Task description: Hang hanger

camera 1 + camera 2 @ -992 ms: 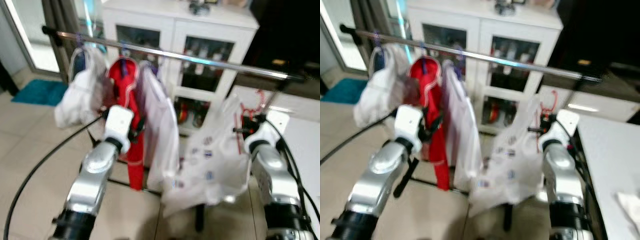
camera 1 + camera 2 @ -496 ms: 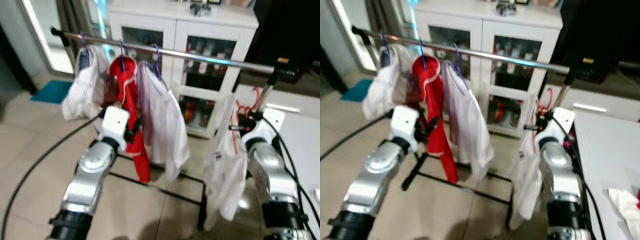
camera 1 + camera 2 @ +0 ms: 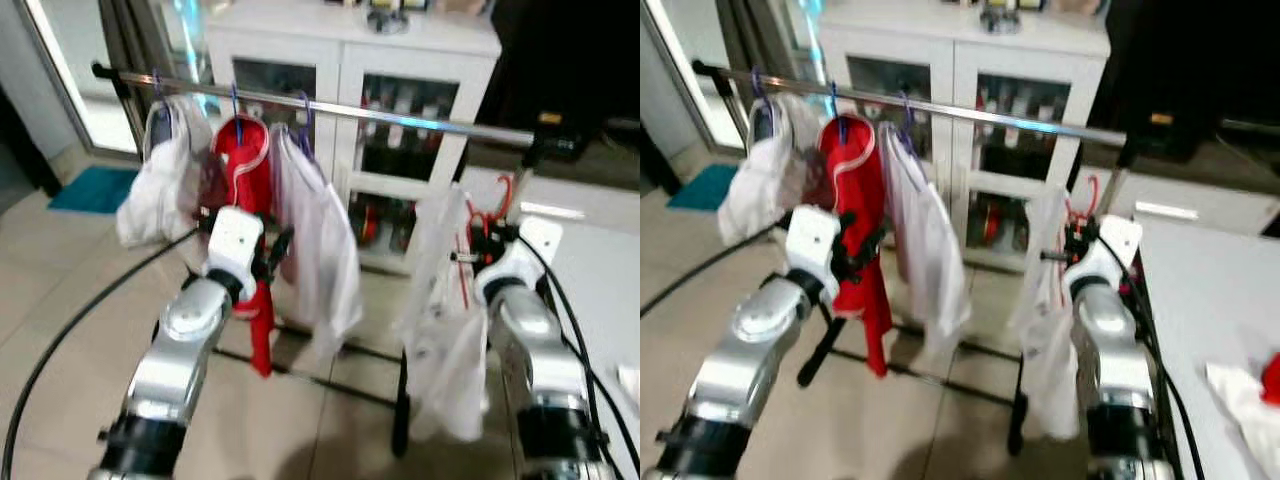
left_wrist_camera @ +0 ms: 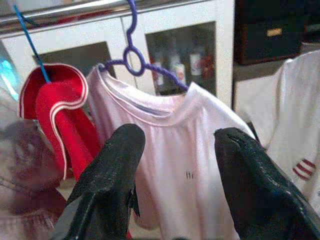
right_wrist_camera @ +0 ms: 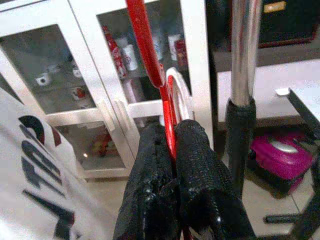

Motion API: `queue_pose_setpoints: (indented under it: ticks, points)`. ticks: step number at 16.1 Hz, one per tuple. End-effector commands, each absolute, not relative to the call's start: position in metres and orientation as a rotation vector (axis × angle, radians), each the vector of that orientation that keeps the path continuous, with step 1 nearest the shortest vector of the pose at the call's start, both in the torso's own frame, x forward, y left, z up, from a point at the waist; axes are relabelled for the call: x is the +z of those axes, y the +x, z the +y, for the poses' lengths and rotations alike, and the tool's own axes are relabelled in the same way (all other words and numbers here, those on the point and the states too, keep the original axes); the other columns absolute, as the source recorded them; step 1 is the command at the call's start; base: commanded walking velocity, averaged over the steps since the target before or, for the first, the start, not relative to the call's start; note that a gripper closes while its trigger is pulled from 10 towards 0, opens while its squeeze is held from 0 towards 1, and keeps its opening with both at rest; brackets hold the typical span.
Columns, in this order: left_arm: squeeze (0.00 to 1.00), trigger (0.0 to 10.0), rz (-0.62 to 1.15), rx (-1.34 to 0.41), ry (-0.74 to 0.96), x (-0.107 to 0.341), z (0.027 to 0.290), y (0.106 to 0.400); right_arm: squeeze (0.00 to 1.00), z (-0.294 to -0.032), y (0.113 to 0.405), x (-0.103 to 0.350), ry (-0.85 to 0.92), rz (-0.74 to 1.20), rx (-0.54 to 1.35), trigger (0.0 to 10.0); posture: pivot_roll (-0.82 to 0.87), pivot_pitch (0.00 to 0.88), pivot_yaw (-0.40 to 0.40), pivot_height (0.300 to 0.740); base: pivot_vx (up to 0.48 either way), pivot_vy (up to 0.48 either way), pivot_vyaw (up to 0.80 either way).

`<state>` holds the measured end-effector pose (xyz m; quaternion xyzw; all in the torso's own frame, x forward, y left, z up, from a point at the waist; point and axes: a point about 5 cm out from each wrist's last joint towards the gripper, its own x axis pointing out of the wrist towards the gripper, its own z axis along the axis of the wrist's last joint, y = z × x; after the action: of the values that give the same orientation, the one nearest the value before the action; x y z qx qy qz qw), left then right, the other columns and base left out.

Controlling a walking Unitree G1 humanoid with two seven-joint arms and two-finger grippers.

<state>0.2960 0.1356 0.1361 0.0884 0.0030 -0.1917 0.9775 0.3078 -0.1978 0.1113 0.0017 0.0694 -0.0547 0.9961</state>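
My right gripper (image 5: 170, 142) is shut on a red hanger (image 5: 147, 55) that carries a white printed garment (image 3: 445, 330). Hanger and garment hang below the right end of the silver rail (image 3: 400, 115), beside its upright post (image 5: 242, 55). The red hook (image 3: 497, 205) sits lower than the rail. My left gripper (image 4: 177, 150) is open, raised in front of a white T-shirt (image 4: 185, 165) on a purple hanger (image 4: 134, 52). A red garment (image 3: 245, 175) on a blue hanger and a white bundled garment (image 3: 155, 195) hang further left on the rail.
A white glass-door cabinet (image 3: 350, 130) stands behind the rack. The rack's black base bar (image 3: 330, 385) crosses the tiled floor. A black cable (image 3: 60, 340) curves at the left. A white table (image 3: 1210, 300) with cloth on it lies at the right. A teal mat (image 3: 95, 188) is far left.
The view has shifted slightly. The white garment in my right gripper has swung down from a billowing spread and now hangs straight. The left arm stays raised at the T-shirt.
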Motion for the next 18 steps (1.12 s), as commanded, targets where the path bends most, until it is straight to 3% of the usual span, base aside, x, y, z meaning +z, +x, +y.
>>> queue_pose_setpoints:
  ticks: [1,4,6,8,18]
  points:
    - [0.0,10.0,0.013,-0.401,0.178,0.135,0.133,0.296,0.0,-0.198,0.31,0.121,-0.002,0.093,-0.111,10.0,0.0,0.0,-0.025,0.74,0.315,0.0,0.0]
    - [0.0,10.0,0.011,-0.402,0.173,0.135,0.133,0.296,0.0,-0.198,0.311,0.122,-0.007,0.092,-0.103,10.0,0.01,0.0,-0.033,0.74,0.315,0.0,0.0]
    - [0.0,10.0,0.01,-0.4,0.172,0.135,0.133,0.295,0.0,-0.194,0.313,0.122,-0.115,0.109,-0.063,10.0,0.01,0.0,-0.036,0.74,0.319,0.0,0.0]
    - [0.0,10.0,0.006,-0.408,0.172,0.135,0.132,0.294,0.0,-0.191,0.313,0.123,-0.114,0.097,-0.058,10.0,0.01,0.0,-0.038,0.74,0.298,0.0,0.69]
    - [0.0,10.0,-0.087,-0.834,0.065,0.153,0.108,0.266,0.0,-0.191,0.301,0.137,-0.044,-0.045,-0.059,10.0,0.02,0.0,-0.049,0.74,0.0,0.0,0.0]
